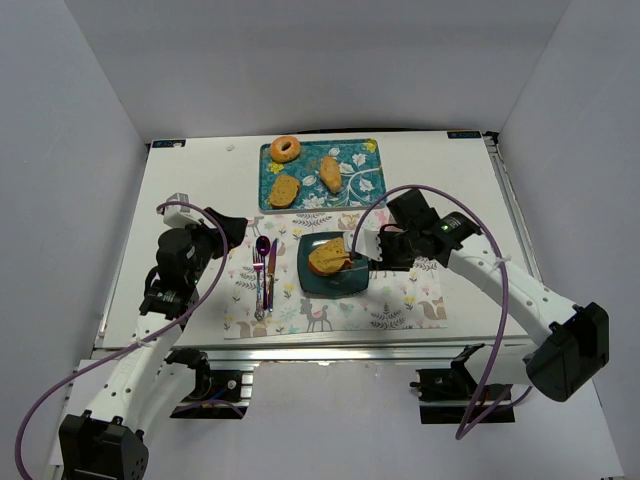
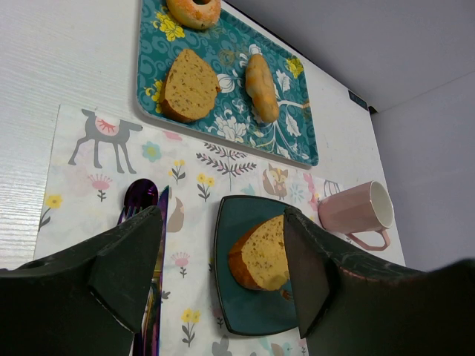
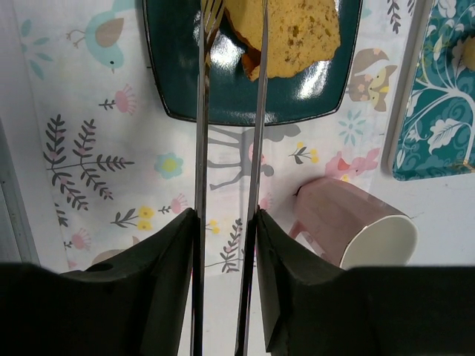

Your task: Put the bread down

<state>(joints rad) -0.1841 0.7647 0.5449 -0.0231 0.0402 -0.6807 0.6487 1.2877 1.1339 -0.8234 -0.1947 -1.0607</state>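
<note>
A slice of bread (image 1: 328, 257) lies on the square teal plate (image 1: 340, 287). My right gripper (image 1: 374, 248) is shut on a pair of metal tongs (image 3: 202, 111), whose two thin arms reach over the plate (image 3: 245, 100) and straddle one end of the bread (image 3: 297, 33). The arms stand a little apart. My right gripper (image 3: 226, 215) presses them from both sides. My left gripper (image 1: 238, 232) hovers open left of the plate, with nothing between its fingers. In the left wrist view, the left gripper (image 2: 223, 237) frames the bread (image 2: 260, 256) and plate (image 2: 237, 297) below.
A teal floral tray (image 1: 362, 166) behind the plate carries a bagel (image 1: 286, 149) and two more bread pieces. Purple cutlery (image 1: 263, 270) lies left of the plate on the animal-print placemat (image 1: 400, 300). A pink mug (image 3: 349, 222) stands right of the plate.
</note>
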